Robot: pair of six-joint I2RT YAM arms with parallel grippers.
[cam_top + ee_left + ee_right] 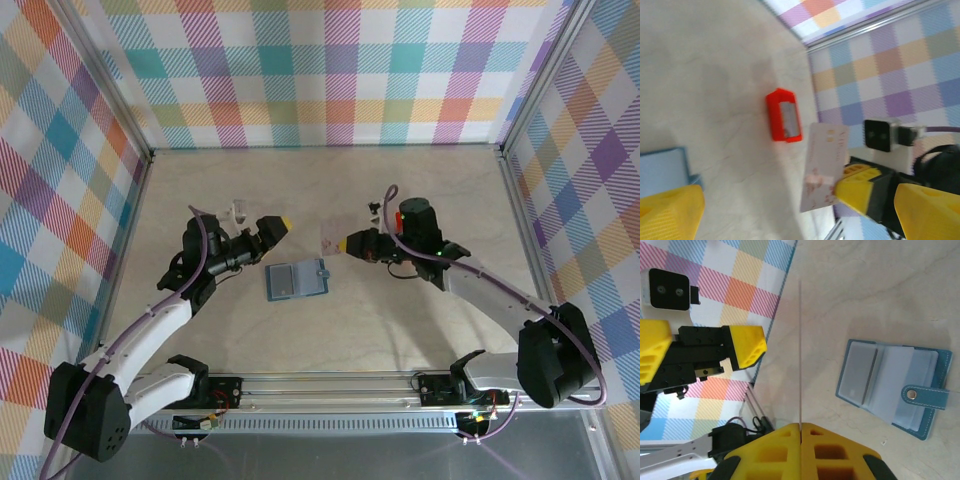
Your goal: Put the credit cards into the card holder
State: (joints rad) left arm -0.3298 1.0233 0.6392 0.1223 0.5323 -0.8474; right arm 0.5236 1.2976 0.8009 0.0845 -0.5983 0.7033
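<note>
One credit card (pixel 822 167) juts straight forward from the pinching right tool (pixel 801 426).

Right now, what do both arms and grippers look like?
Both the left arm and right arm have white links, black joints and purple cables. The left gripper and right gripper have blocky yellow fingers on black bodies.

Bright, even light falls from overhead, leaving only faint, soft-edged shadows on the pale table (pixel 400 330) under the arms and beside the card holder (pixel 892 387). The left wrist view is smeared and soft, with the red tray (pixel 784 116) and credit card (pixel 821 165) both blurred. The right wrist view is crisp across the tabletop.
</note>
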